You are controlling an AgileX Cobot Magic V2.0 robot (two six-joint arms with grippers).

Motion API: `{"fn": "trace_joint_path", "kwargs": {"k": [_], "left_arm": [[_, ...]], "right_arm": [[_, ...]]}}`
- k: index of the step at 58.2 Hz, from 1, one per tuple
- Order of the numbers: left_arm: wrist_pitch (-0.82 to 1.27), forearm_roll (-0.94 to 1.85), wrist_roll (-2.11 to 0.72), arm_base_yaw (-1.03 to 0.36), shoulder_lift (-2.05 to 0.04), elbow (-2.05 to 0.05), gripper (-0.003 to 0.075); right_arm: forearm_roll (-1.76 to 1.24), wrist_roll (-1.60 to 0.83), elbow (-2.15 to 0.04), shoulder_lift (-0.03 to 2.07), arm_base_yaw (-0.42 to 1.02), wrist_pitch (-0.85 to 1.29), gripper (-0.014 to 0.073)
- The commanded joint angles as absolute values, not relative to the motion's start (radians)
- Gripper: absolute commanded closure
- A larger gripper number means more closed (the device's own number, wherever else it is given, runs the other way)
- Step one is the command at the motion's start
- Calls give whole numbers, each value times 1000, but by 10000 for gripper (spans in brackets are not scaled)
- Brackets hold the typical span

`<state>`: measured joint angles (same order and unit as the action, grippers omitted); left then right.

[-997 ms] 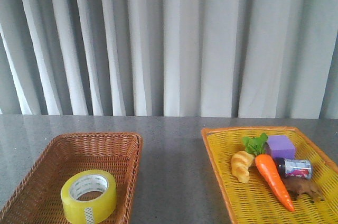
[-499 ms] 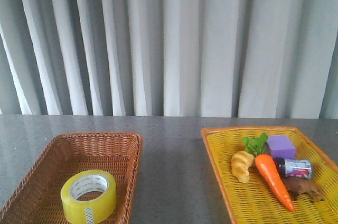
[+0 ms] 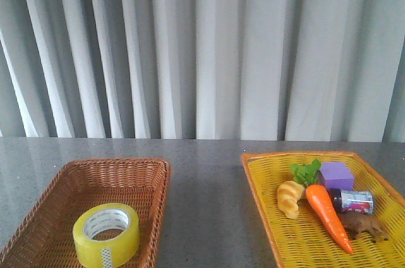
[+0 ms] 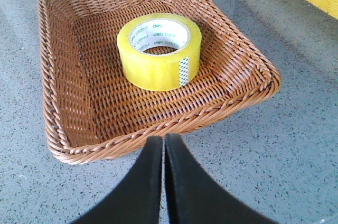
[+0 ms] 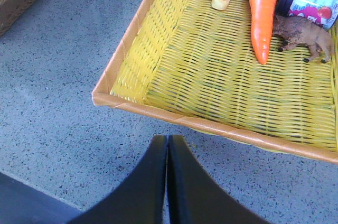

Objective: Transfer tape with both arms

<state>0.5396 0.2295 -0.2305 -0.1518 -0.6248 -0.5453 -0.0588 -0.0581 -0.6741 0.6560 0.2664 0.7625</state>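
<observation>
A: What does the front view give?

B: No arms in sight. A roll of yellow tape lies flat, hole upward, in a brown wicker basket on a grey speckled surface. Its tape layers are translucent yellow and its inner core is white with small print. A yellow woven tray sits apart from the basket and carries a croissant, a carrot with green leaves, a purple block, a small dark jar with a printed label and a brown toy animal. Pale curtains hang behind.

A: And the left wrist view?

B: The left arm's fingers are pressed together, pinching nothing, their tips over bare surface just short of the basket's near rim. The tape lies beyond them, inside the basket near its middle, touching only the woven floor. Green lettering runs round the white core, and a small printed patch shows on the yellow side wall. A corner of the yellow tray shows far off.

A: The right wrist view?

B: The right arm's fingers are also closed flat against each other and empty, just short of the tray's orange-edged rim. Beyond them the tray floor is open weave; the carrot, croissant, jar, block and toy animal lie at its far end. A corner of the brown basket shows off to one side; only a part of the tape can be made out here.
</observation>
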Motion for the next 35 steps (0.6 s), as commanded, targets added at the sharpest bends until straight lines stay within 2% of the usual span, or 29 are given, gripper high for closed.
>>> {"fn": "trace_joint_path", "kwargs": {"k": [1, 11, 23, 35], "left_arm": [[465, 241, -221, -152, -621, -571, 727], [464, 240, -221, -152, -546, -527, 727], [279, 213, -215, -151, -273, -350, 727], [156, 49, 23, -127, -41, -180, 727]], "right_arm": [[-59, -65, -701, 655, 261, 703, 601], [-61, -65, -701, 655, 261, 703, 601], [-61, -65, -701, 655, 261, 703, 601], [-60, -65, -701, 655, 261, 703, 601]]}}
